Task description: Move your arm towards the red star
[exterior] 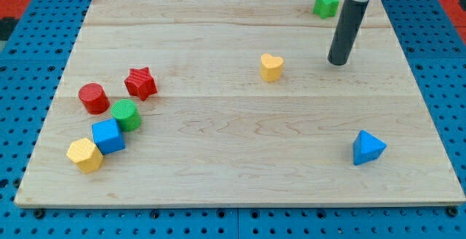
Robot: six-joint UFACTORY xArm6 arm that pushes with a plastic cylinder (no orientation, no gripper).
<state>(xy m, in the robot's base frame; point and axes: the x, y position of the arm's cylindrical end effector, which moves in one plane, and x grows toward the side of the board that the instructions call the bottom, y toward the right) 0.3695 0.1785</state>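
Note:
The red star [140, 83] lies on the wooden board [233, 166] at the view's left, just right of and above a red cylinder [93, 98]. My tip [337, 63] rests on the board at the view's upper right, far to the right of the red star. A yellow heart [271, 67] lies between them, a short way left of the tip. A green star [326, 4] sits above and slightly left of the tip near the board's top edge.
A green cylinder [126, 114], a blue cube [108, 136] and a yellow hexagon block [85, 155] cluster below the red star. A blue triangle [368, 148] lies at the lower right. Blue pegboard [29, 64] surrounds the board.

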